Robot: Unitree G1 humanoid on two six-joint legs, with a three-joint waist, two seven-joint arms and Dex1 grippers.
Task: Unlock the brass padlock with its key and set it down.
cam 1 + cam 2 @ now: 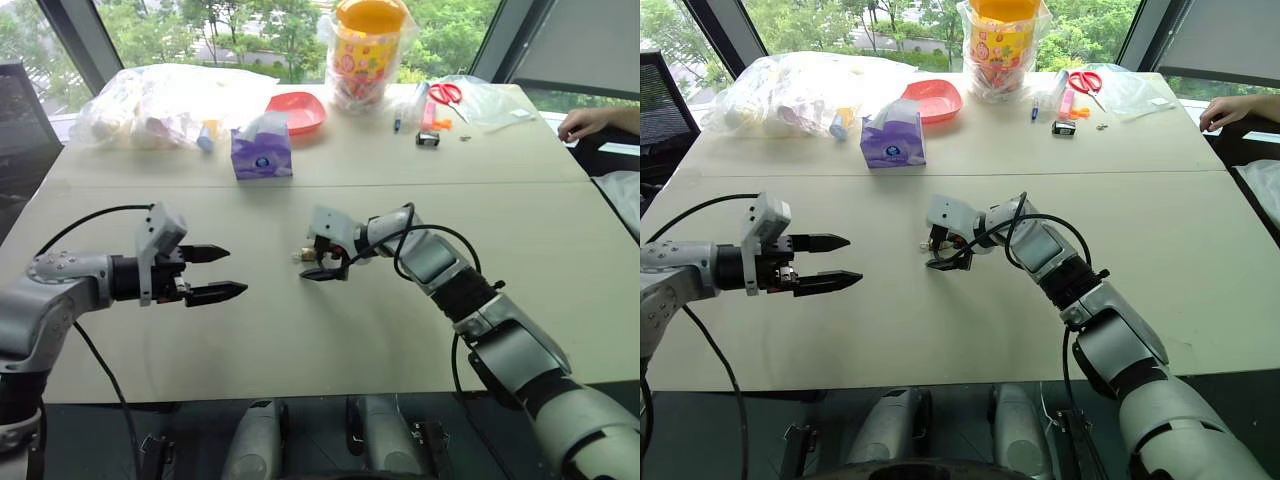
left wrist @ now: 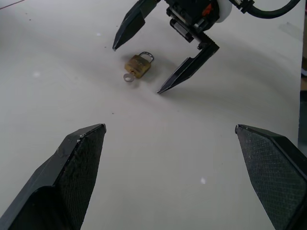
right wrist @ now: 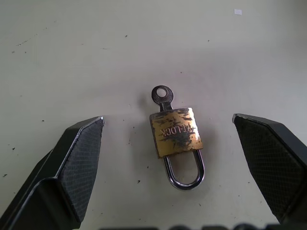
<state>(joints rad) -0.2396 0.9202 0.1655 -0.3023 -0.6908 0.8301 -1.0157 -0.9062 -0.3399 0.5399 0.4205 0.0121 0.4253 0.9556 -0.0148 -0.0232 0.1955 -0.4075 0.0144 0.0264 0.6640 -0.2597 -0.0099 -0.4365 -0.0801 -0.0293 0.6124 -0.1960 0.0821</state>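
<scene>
The brass padlock lies flat on the pale table near its middle, its silvery shackle seated in the body. The key sticks out of the end opposite the shackle, with its round head showing. My right gripper hovers open just over the padlock, one finger on each side and neither touching it. The left gripper is open and empty, level above the table to the left of the padlock and pointing toward it. The left wrist view shows the padlock between the right gripper's fingertips.
A purple tissue box, a red plate, plastic bags, a yellow-lidded jar and scissors sit along the far side. A person's hand rests at the far right edge.
</scene>
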